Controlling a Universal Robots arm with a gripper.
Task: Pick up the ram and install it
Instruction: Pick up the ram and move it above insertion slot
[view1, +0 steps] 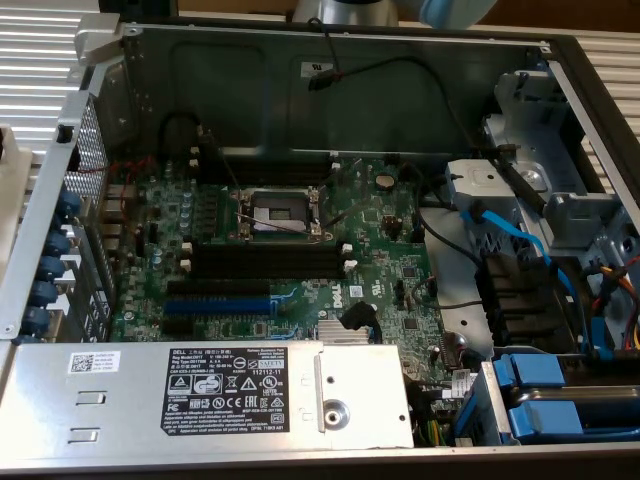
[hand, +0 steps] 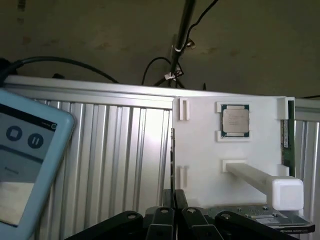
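Your gripper has its fingers together. It faces a white plate that lies on a ribbed metal table top. A CPU sits in a pocket of the plate.

The ram shows as a thin green strip on edge, along the plate's edge just beyond the CPU. It is well apart from the fingers. A dark strip runs along the plate's opposite edge and ends just ahead of the fingertips; you cannot tell what it is. A white post with a cube end sticks out of the plate. Beside the post, near the fingers, lies a flat board, and you cannot tell what kind. A pale blue pendant with a lit screen lies on the table top.

In the exterior view the case lies open, with the motherboard inside. Take the socket as your clock centre:
- Black slots with white end clips stand bare at 12 o'clock, and another bare pair lies at 6 o'clock.
- The blue slot lies at 7 o'clock.
- The power supply lies further out at 6 o'clock.
- Blue cables run at 3 o'clock.
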